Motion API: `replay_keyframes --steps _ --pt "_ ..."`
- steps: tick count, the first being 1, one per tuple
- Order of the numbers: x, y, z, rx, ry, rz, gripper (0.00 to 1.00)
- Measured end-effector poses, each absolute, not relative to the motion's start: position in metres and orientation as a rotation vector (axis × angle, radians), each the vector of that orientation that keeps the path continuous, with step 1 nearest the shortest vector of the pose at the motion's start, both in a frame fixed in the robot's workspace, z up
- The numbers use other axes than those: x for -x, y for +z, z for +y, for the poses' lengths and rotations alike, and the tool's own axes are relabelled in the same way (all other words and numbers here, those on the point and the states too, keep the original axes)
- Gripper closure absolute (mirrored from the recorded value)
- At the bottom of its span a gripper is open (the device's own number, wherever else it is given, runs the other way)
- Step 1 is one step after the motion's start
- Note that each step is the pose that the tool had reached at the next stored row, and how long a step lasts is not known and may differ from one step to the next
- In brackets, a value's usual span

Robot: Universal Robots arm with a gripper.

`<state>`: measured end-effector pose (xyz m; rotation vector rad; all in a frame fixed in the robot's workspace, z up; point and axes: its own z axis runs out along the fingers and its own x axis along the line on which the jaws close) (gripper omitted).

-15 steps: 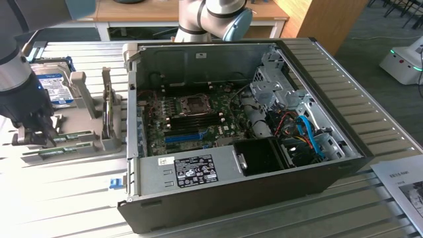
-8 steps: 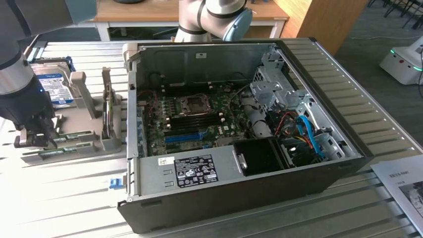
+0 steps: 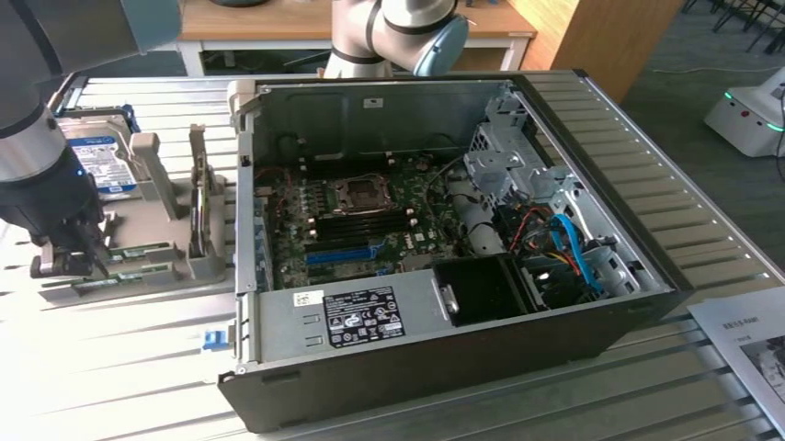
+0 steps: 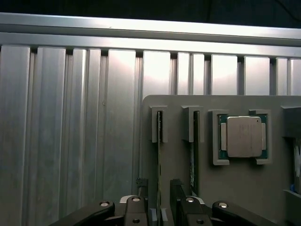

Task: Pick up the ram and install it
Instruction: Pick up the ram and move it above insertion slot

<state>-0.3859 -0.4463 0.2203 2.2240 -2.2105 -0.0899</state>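
Note:
The ram point(image 4: 160, 141) stands on edge in a slot of the grey holder point(image 4: 235, 188), a thin green stick seen edge-on. My gripper point(image 4: 159, 190) is lowered over its near end, one dark finger on each side, open and not pressing it. A second green stick point(image 4: 193, 160) stands in the neighbouring slot. In the exterior view my gripper point(image 3: 72, 253) is down at the holder point(image 3: 184, 266) on that view's left, where green ram edges point(image 3: 132, 251) show. The open computer case point(image 3: 638, 276) lies beside it, with the motherboard point(image 3: 356, 220) exposed.
A square silver processor point(image 4: 242, 136) sits in a pocket of the holder. A blue-labelled hard drive point(image 3: 101, 163) stands behind the holder. A blue slot strip point(image 3: 337, 254) crosses the motherboard. The ribbed metal table point(image 3: 123, 367) carries everything; papers point(image 3: 755, 344) lie at the exterior view's right.

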Motion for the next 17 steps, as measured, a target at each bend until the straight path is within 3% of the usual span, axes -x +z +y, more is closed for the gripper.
replay_keyframes --steps 17 --pt "0.379 0.209 -0.447 -2.224 -0.09 -2.211 0.68"
